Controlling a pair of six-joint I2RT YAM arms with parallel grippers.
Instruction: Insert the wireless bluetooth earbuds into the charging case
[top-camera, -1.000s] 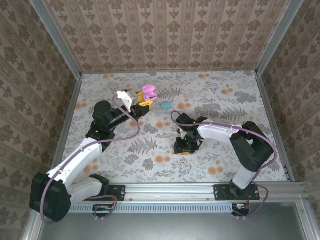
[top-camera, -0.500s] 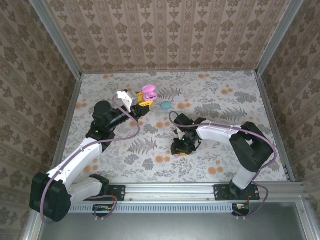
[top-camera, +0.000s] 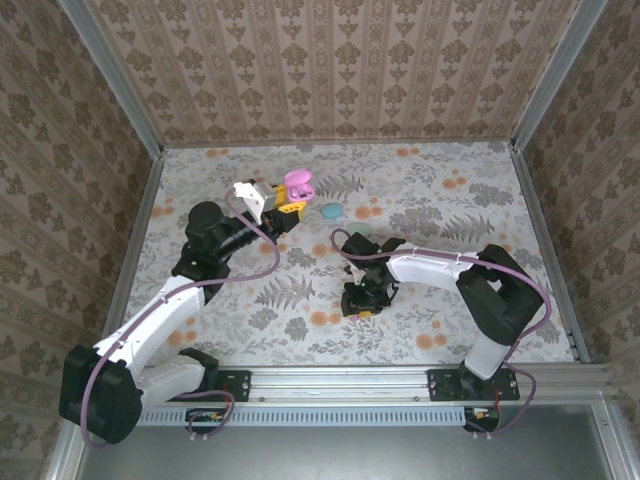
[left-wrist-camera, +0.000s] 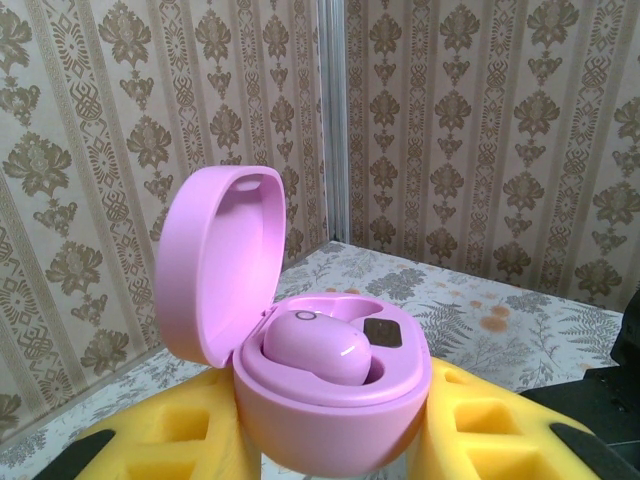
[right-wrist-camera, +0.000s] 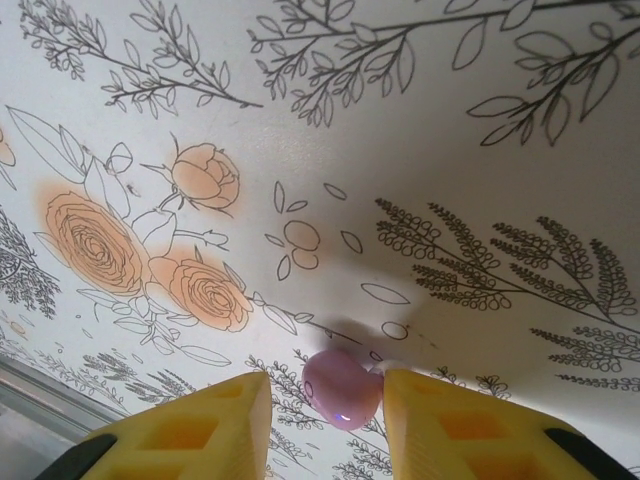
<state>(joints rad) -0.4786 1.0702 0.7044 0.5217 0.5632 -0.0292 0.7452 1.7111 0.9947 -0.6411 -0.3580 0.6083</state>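
Down on the flowered tablecloth (right-wrist-camera: 450, 150), between the yellow pads (right-wrist-camera: 200, 425) of the right claw (right-wrist-camera: 326, 385): one loose pink earbud (right-wrist-camera: 342, 388), small and rounded. Touching or nearly touching the pad on the wrist view's right, with a clear strip of cloth between it and the other pad. Not pinched yet, so claw released, jaws set wider than the bud. Aimed down at the cloth at a slant; fingertips on it or just above it, cannot tell which. Printed orange roses (right-wrist-camera: 95, 235) ahead of the fingers and off to their left.

In the left claw (left-wrist-camera: 330, 450): pink charging case (left-wrist-camera: 330, 420), clamped at its base between that claw's own yellow pads and held upright. Lid (left-wrist-camera: 215, 270) hinged open, standing on the wrist view's left. Second pink earbud (left-wrist-camera: 315, 350) already seated inside. Just right of it, another pocket with a small dark patch, contents unclear.

From above, left claw reaching toward the far side of the table, case at its tip. Just beyond that tip and to its right, lying on the cloth: teal egg-shaped piece (top-camera: 330, 211), touching nothing. Right claw nearer the arm bases, well apart from the left claw and the case. Patterned walls (top-camera: 330, 70) all round.
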